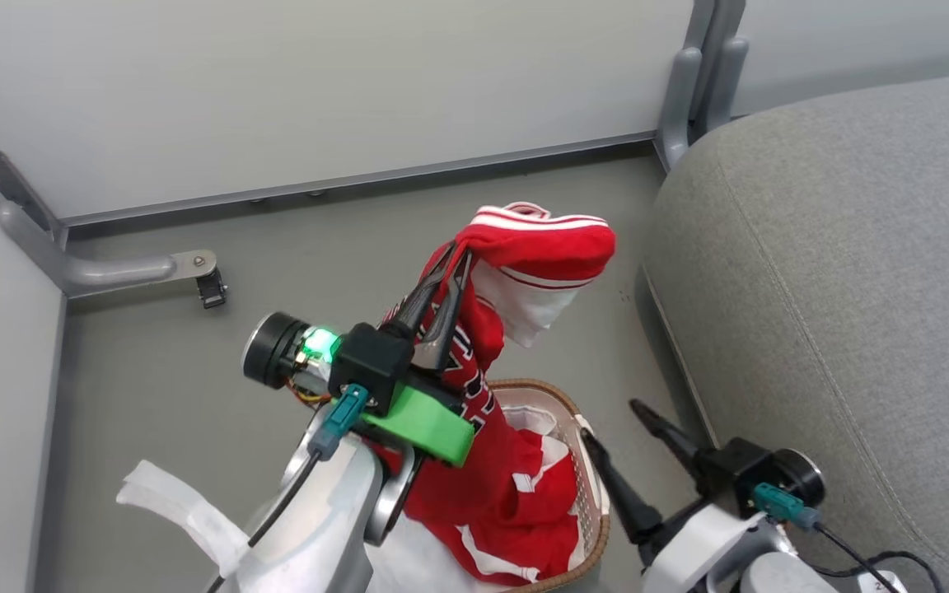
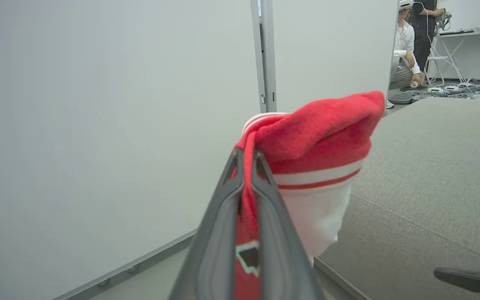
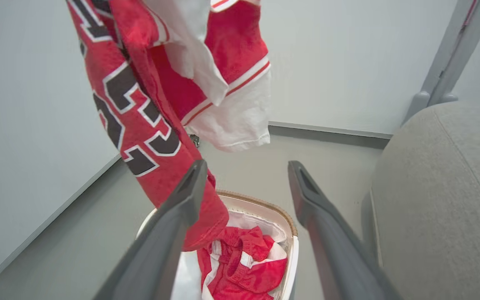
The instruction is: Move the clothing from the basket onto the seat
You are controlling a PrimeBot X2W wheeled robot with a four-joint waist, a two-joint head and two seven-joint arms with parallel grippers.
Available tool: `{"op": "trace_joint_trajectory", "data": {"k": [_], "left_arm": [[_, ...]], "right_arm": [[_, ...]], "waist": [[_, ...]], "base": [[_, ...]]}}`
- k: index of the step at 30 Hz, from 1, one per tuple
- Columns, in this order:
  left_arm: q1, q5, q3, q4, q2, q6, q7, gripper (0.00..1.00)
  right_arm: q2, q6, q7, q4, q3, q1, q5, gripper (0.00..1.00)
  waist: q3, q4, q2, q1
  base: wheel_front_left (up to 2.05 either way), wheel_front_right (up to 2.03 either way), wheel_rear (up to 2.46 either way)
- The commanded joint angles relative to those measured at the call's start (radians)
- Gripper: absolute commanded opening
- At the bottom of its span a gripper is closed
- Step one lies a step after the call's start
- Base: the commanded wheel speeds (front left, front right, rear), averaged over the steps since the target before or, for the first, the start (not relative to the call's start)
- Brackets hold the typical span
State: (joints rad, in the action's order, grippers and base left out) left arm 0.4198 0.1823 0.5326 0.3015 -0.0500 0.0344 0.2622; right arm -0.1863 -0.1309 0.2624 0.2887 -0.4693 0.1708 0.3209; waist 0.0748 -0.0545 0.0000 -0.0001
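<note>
Head: we look steeply down.
Left wrist: close behind clothing (image 2: 319,137), facing wall (image 2: 98,125).
Right wrist: we peer into basket (image 3: 265,207).
Shared: clothing, seat (image 1: 837,247).

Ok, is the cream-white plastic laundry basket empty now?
No, a crumpled red garment with white trim lies inside the basket, below the hanging red numbered jersey.

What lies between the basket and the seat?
In the head view, a narrow strip of bare floor, with the open right gripper showing over it.
</note>
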Motion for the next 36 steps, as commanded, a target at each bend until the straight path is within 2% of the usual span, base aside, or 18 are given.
{"op": "trace_joint_trajectory", "data": {"k": [1, 5, 8, 17, 18, 19, 26, 27, 28, 30, 31, 35, 36], "left_arm": [[0.027, 0.005, 0.013, -0.018, -0.002, -0.005, 0.004, 0.00], [0.060, 0.032, 0.060, -0.033, -0.002, -0.017, 0.004, 0.00], [0.075, 0.049, 0.095, -0.038, -0.002, -0.028, 0.004, 0.00], [0.115, 0.112, 0.189, -0.047, -0.002, -0.054, 0.004, 0.00], [0.118, 0.117, 0.197, -0.047, -0.002, -0.055, 0.004, 0.00], [0.119, 0.123, 0.205, -0.046, -0.002, -0.058, 0.004, 0.00], [0.117, 0.127, 0.211, -0.017, -0.002, -0.079, 0.004, 0.00], [0.115, 0.123, 0.205, -0.013, -0.002, -0.083, 0.004, 0.33], [0.108, 0.124, 0.202, -0.002, -0.002, -0.083, 0.004, 1.00], [0.100, 0.112, 0.189, 0.011, -0.002, -0.087, 0.004, 1.00], [0.087, 0.096, 0.176, 0.026, -0.002, -0.083, 0.004, 1.00], [0.069, 0.069, 0.136, 0.053, -0.003, -0.075, 0.004, 1.00], [0.059, 0.054, 0.116, 0.064, -0.003, -0.069, 0.004, 1.00]], "right_arm": [[-0.010, 0.000, 0.003, -0.021, -0.051, 0.029, 0.025, 1.00], [-0.035, 0.000, 0.003, -0.059, -0.193, 0.108, 0.051, 1.00], [-0.033, 0.000, 0.003, -0.060, -0.256, 0.175, 0.043, 1.00], [0.074, 0.000, 0.003, 0.155, -0.329, 0.312, -0.007, 1.00], [0.084, 0.000, 0.003, 0.179, -0.334, 0.319, -0.003, 0.58], [0.093, 0.000, 0.003, 0.203, -0.335, 0.326, 0.004, 0.01], [0.117, 0.001, 0.003, 0.216, -0.293, 0.318, 0.025, 0.00], [0.113, 0.001, 0.003, 0.207, -0.278, 0.310, 0.026, 0.00], [0.109, 0.001, 0.003, 0.197, -0.267, 0.303, 0.027, 0.00], [0.096, 0.001, 0.003, 0.174, -0.240, 0.287, 0.029, 0.00], [0.078, 0.001, 0.003, 0.144, -0.206, 0.268, 0.031, 0.00], [0.051, 0.001, 0.003, 0.085, -0.169, 0.247, 0.029, 0.00], [0.037, 0.001, 0.003, 0.055, -0.149, 0.242, 0.027, 0.00]], "waist": [[-0.019, 0.038, 0.0000, 0.0001], [-0.015, 0.061, 0.0000, 0.0001], [-0.011, 0.075, 0.0000, 0.0001], [-0.001, 0.129, 0.0000, 0.0001], [0.000, 0.135, 0.0000, 0.0001], [0.001, 0.141, 0.0000, 0.0001], [0.011, 0.129, 0.0000, 0.0001], [0.012, 0.118, 0.0000, 0.0001], [0.013, 0.106, 0.0000, 0.0001], [0.019, 0.071, 0.0000, 0.0001], [0.028, 0.025, 0.0000, 0.0001], [0.052, -0.079, 0.0000, 0.0001], [0.064, -0.133, 0.0000, 0.0001]], "base": [[0.00, 0.00, 0.00], [0.00, 0.00, 0.00], [0.00, 0.00, 0.00], [0.00, 0.00, 0.00], [0.00, 0.00, 0.00], [0.00, 0.00, 0.00], [0.00, 0.00, 0.00], [0.00, 0.00, 0.00], [0.00, 0.00, 0.00], [0.00, 0.00, 0.00], [0.00, 0.00, 0.00], [0.00, 0.00, 0.00], [0.00, 0.00, 0.00]]}}
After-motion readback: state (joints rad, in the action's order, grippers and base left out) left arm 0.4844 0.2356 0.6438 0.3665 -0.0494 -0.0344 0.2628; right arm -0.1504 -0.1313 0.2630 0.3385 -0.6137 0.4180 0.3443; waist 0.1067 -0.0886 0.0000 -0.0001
